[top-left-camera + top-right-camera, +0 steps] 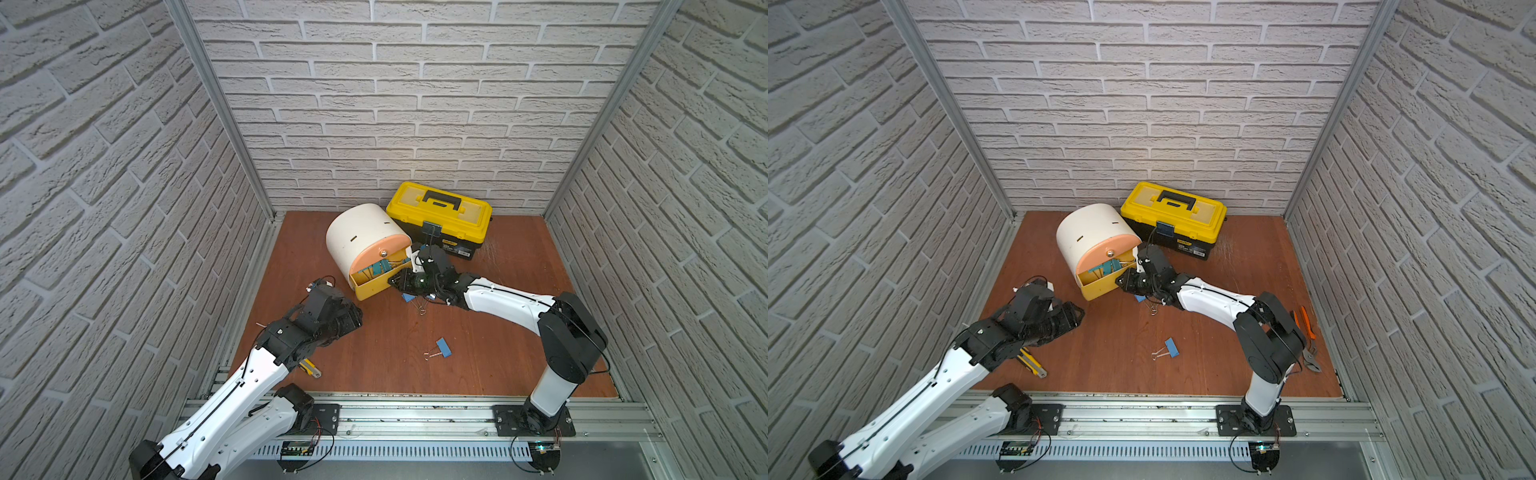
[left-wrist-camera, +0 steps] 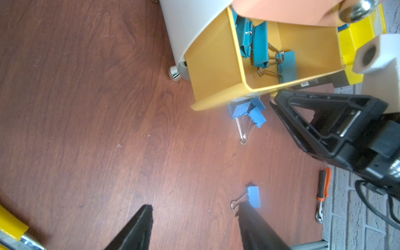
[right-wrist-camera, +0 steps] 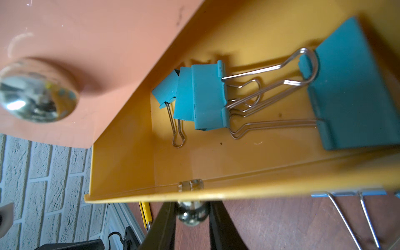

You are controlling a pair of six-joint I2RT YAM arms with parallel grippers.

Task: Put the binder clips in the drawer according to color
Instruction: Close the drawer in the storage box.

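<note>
Teal clips (image 3: 207,97) lie in the cabinet's (image 1: 361,232) pulled-out yellow drawer (image 1: 374,286), whose knob (image 3: 191,216) the right claw (image 3: 192,207) pinches, while blue clips (image 2: 249,111) just before the cabinet and a lone blue clip (image 2: 253,195) farther from it wait unsorted, the left claw (image 2: 194,205) spread and empty.

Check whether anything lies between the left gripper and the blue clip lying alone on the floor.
Nothing visible does. The left gripper hangs open over bare floor; the blue clip lies well away from its fingertips.
</note>
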